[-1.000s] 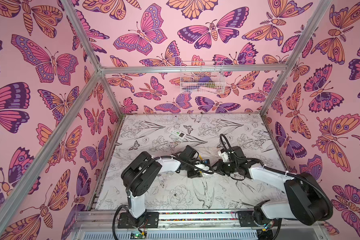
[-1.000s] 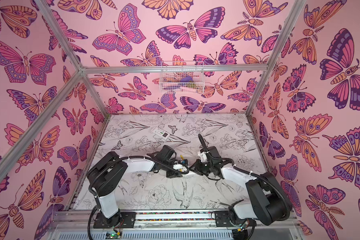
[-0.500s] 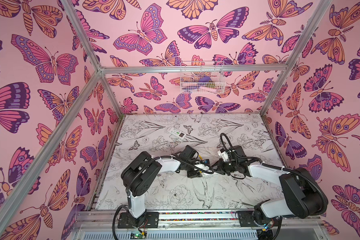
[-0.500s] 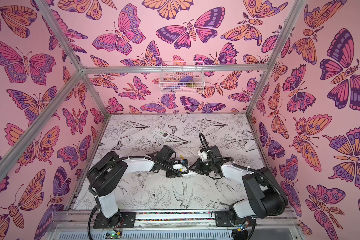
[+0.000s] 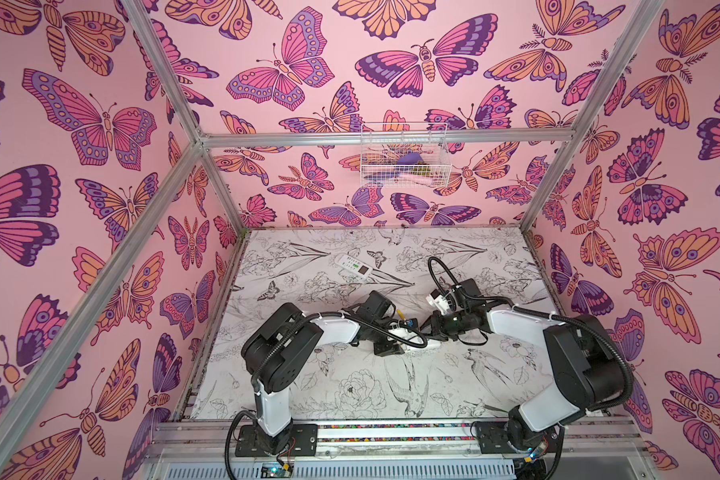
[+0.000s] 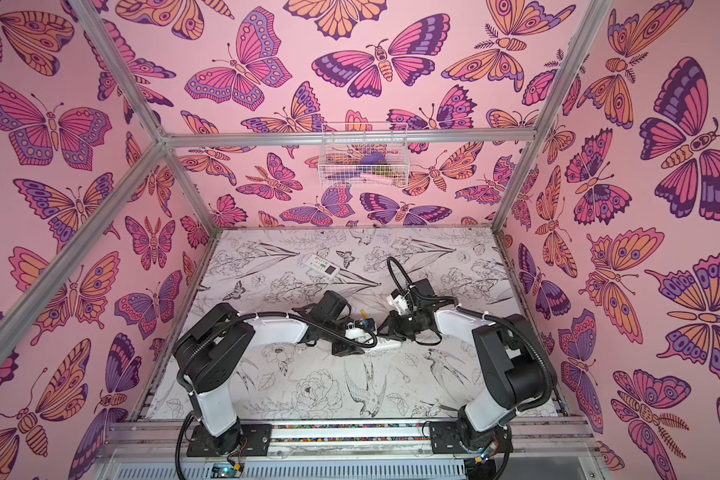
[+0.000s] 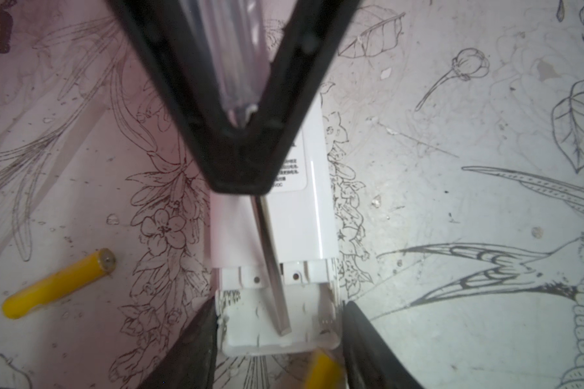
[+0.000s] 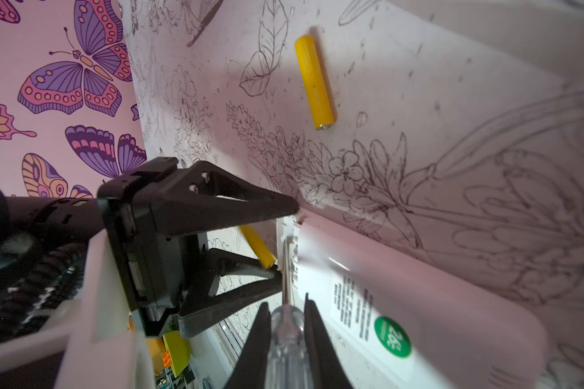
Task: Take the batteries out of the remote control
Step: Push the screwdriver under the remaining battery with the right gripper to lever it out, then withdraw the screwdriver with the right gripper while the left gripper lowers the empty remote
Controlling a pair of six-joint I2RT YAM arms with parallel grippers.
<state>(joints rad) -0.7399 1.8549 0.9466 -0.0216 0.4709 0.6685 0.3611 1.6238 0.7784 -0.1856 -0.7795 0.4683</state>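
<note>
Only the right arm's elbow has swung toward 9 o'clock. The right fingers stay clamped on the screwdriver, its tip in the remote bay, which looks emptied. The left fingers pinch the remote's end. Two yellow batteries lie loose on the surface, one at the remote's 12 o'clock.

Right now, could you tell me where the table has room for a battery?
Bare: the table's near strip, and its far right corner. Crowded: the middle, where the left gripper grips the open remote, the right gripper holds a screwdriver in it, and yellow batteries lie alongside. Another remote lies farther back.
</note>
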